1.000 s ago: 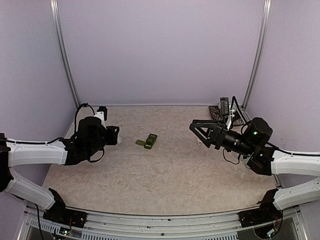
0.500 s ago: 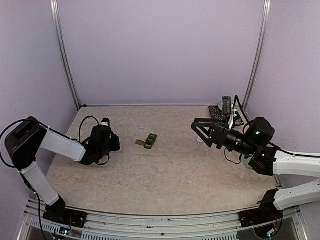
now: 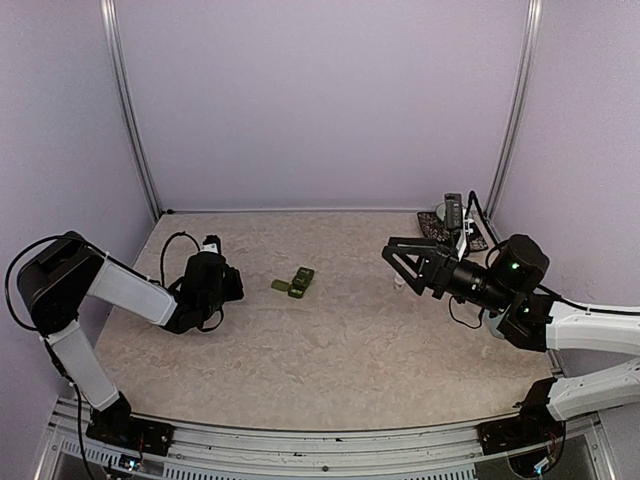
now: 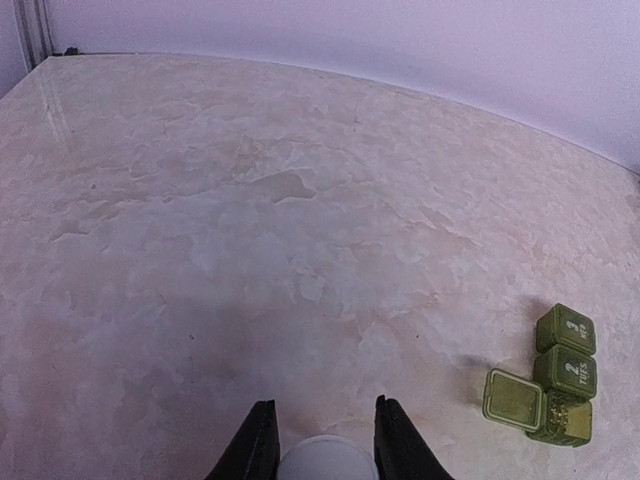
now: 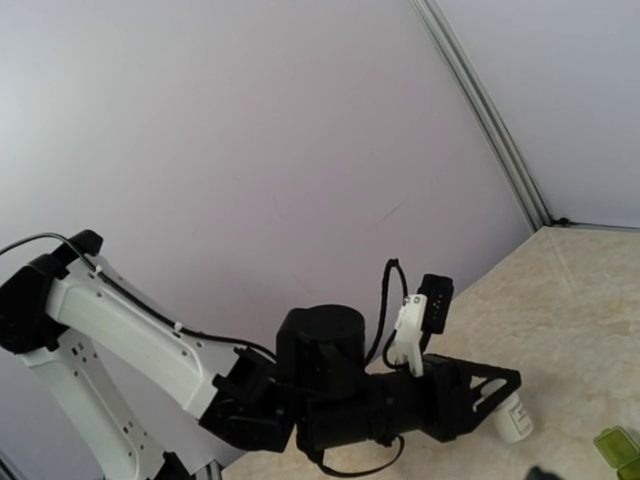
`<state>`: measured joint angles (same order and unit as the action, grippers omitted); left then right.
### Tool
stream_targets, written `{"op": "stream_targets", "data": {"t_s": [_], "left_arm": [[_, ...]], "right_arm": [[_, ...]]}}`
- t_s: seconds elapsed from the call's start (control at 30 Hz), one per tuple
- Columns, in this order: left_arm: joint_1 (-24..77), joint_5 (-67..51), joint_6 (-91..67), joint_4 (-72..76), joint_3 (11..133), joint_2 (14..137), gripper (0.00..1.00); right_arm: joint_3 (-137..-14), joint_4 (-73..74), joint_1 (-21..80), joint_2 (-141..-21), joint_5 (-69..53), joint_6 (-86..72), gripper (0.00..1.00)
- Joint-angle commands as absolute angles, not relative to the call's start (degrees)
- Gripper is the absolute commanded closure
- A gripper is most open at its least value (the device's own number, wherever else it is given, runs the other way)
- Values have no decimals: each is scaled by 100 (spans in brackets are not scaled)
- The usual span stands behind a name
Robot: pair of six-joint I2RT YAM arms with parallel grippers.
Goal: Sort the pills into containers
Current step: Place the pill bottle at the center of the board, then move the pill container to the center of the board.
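Note:
The containers (image 3: 297,283) are a dark green strip of three joined boxes lying mid-table. In the left wrist view the containers (image 4: 565,375) sit at the lower right, the nearest box with its lid (image 4: 513,398) flipped open. My left gripper (image 3: 236,284) hangs low over the table left of them, shut on a small white cylinder (image 4: 325,462). The right wrist view shows that white cylinder (image 5: 512,418) sticking out between the left fingers. My right gripper (image 3: 396,265) hovers right of the containers, open and holding nothing. I can make out no loose pills.
A dark mat (image 3: 432,226) with small items on it lies in the back right corner. Lilac walls with metal corner posts (image 3: 130,110) close in the table on three sides. Pale marbled tabletop (image 3: 330,350) spreads between the two arms.
The left arm has folded its elbow up and back, and its gripper has sunk lower and slightly right, still shut on the white cylinder. The right arm has barely moved.

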<state>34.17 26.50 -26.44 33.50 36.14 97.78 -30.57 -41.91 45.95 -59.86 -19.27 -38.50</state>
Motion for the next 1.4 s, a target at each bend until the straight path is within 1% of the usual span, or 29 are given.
{"op": "stream_targets", "data": {"t_s": [0.0,0.3,0.47,0.53,0.63,0.67,0.7,0.73,0.83,0.97,1.13,1.27,1.37], "left_arm": [[3478,2817,-2550,3533,3578,9751,67],[3498,2760,-2540,3491,3594,9628,51],[3529,2663,-2602,3370,3568,9210,43],[3574,2590,-2659,3250,3588,8987,38],[3710,2408,-2735,3027,3682,8716,25],[3762,2328,-2777,2958,3733,8681,20],[3828,2259,-2815,2875,3801,8668,17],[3880,2192,-2866,2759,3864,8678,13],[3955,1856,-3099,2651,4028,8791,3],[3956,1434,-3259,2612,4412,9183,1],[3923,1222,-3066,1963,5527,10052,1],[3834,825,-3007,1547,6311,10759,1],[3726,592,-3006,1386,6649,11053,1]], "right_arm": [[-3041,-4324,4562,-6037,-1975,-3825,13],[-3014,-4376,4562,-6060,-2004,-3850,13],[-3088,-4269,4561,-6163,-2101,-3779,13],[-3175,-4129,4561,-6274,-2150,-3659,13],[-3438,-3744,4561,-6538,-2142,-3407,13],[-3562,-3550,4562,-6642,-2106,-3270,13],[-3695,-3334,4562,-6741,-2066,-3126,13],[-3837,-3156,4562,-6839,-2039,-2962,12],[-4383,-2498,4553,-7261,-1905,-2331,11],[-5001,-1895,4423,-7927,-1745,-1907,11],[-5272,-1976,4096,-8601,-1958,-2052,11],[-5331,-1943,4011,-8828,-2077,-2100,12],[-5255,-1817,3999,-8774,-2050,-2076,12]]}}
